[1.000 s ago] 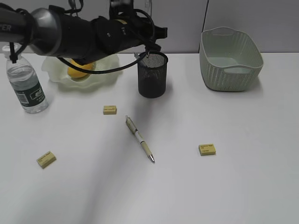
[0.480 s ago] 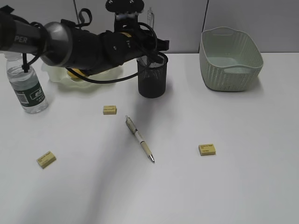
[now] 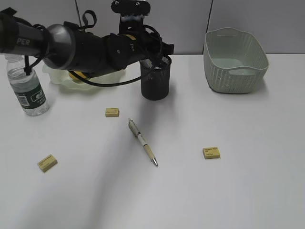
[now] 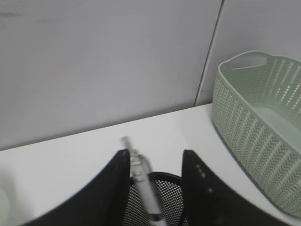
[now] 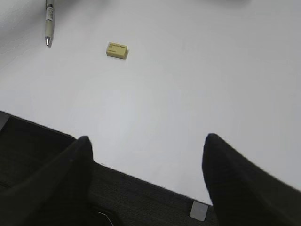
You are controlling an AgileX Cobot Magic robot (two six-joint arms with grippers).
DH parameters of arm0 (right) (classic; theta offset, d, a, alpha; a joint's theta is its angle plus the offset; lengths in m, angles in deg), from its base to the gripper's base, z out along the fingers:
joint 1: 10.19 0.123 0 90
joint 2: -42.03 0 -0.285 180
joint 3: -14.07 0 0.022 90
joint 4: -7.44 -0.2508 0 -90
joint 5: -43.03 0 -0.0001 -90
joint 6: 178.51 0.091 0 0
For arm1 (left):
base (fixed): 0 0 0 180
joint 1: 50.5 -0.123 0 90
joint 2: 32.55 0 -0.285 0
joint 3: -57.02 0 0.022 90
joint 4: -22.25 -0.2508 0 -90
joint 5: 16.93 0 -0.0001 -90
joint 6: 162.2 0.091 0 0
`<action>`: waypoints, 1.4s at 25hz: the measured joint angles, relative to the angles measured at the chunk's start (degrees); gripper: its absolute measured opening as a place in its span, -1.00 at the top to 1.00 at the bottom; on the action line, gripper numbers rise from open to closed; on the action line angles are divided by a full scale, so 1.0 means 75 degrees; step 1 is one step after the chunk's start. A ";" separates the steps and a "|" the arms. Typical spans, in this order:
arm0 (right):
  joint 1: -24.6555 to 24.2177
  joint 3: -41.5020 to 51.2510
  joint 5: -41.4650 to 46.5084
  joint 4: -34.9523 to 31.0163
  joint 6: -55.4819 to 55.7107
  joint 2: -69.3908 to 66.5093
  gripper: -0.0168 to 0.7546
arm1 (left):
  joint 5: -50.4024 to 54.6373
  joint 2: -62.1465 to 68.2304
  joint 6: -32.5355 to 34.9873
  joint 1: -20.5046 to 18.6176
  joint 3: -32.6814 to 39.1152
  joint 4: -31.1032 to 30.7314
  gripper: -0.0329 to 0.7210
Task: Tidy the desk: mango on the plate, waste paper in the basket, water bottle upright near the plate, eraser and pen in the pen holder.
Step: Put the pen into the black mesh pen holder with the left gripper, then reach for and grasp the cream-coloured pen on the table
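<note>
Left pincer (image 4: 153,188) over pen holder (image 3: 155,76), fingers parted, pen (image 4: 143,188) between them against one finger, tip inside cup; releasing

Do well: keep pen vertical, centred on rim, let go fully, lift straight

Second pen (image 3: 142,142) on table (image 3: 228,191) at holder's 6 o'clock

Right pincer (image 5: 146,174) spread wide, empty, eraser (image 5: 117,50) at 11 o'clock

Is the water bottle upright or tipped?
Upright. The water bottle stands on its base on the desk, left of the plate, its top hidden behind the left arm.
</note>
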 joint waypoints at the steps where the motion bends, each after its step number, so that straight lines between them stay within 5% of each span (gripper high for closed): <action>1: 0.0000 0.0000 0.0000 0.0000 0.0000 0.0000 -0.52 | 0.0000 0.0000 0.0000 0.0000 0.0000 -0.0020 0.18; 5: 0.0000 0.0000 0.0000 0.0000 0.0000 0.0000 -0.52 | 0.0000 0.0000 0.0000 0.0000 0.0000 -0.0132 -0.17; 15: 0.0000 0.0000 0.0000 0.0000 0.0006 0.0000 -0.52 | 0.1233 -0.1142 0.0000 0.0000 0.0000 -0.0614 -0.23; 30: 0.0000 0.0000 0.0000 0.0000 0.0006 0.0000 -0.52 | 0.8953 -0.3021 -0.0010 -0.0049 -0.0010 -0.2289 -0.23; 35: 0.0000 0.0000 0.0000 0.0000 0.0006 0.0000 -0.52 | 1.1361 -0.3075 -0.0836 -0.0049 -0.0010 -0.2941 -0.23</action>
